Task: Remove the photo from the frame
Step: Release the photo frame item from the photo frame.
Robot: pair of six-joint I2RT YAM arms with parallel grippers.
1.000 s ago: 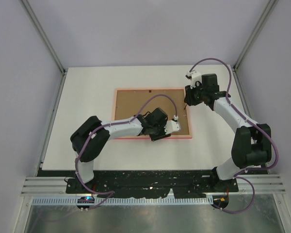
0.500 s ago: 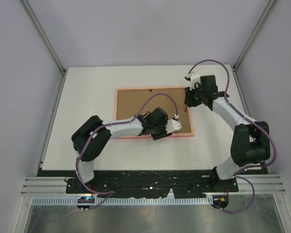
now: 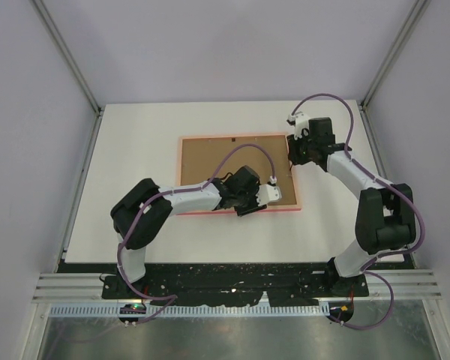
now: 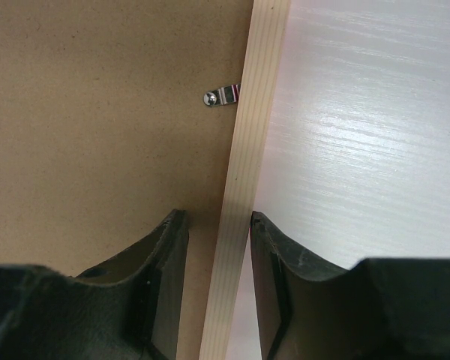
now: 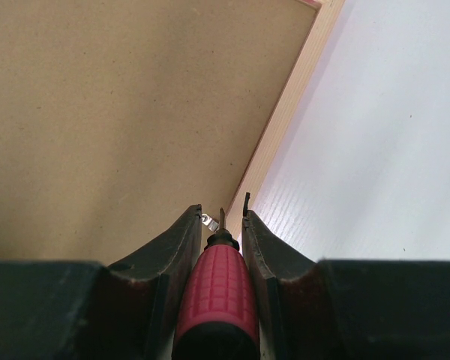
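One table: white, beneath both grippers.
Frame: face down, brown back up, under both grippers; photo hidden.
Left gripper: part open, astride the frame's rail, gap on the board side.
Right gripper: clamped on tool.
Tool: red handle, tip ahead at the frame's edge.
Clip: metal, ahead of left gripper.

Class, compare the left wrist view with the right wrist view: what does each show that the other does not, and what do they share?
Only the left wrist view: open jaws straddling the pale wooden rail of the rectangular picture frame, holding nothing. Only the right wrist view: a red ribbed-handled tool clamped between the jaws, and the frame's corner. Both: that rail, the flat brown backing board, the white table, a small silver metal clip at the board's edge.
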